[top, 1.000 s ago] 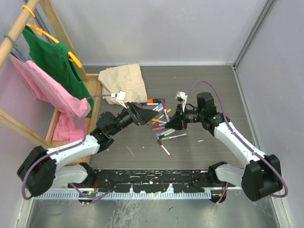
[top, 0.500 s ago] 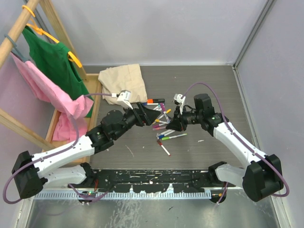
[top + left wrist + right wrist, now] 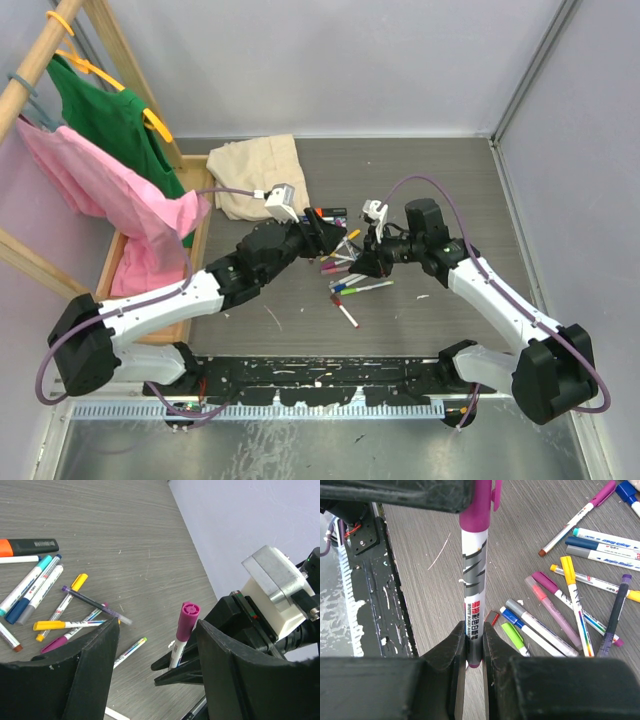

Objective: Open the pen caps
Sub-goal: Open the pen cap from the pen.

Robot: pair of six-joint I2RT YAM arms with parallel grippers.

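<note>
Magenta cap (image 3: 189,615) between left end effector (image 3: 156,636) fingers (image 3: 95,665); right end effector (image 3: 474,636) grips pen (image 3: 474,590).

Soft, even light fell from above, and every view was bright. The desk (image 3: 430,190) carried only faint, blurred shadows beneath the arms and no hard glare, with a dull sheen on the metal strip (image 3: 300,450) at the near edge. In the overhead view the walls leaned outward toward the corners. In the wrist views the left fingers (image 3: 85,680) and right fingers (image 3: 445,655) were dark, soft and almost without detail, while the print on the pen (image 3: 474,595) and the desk grain were sharp.
</note>
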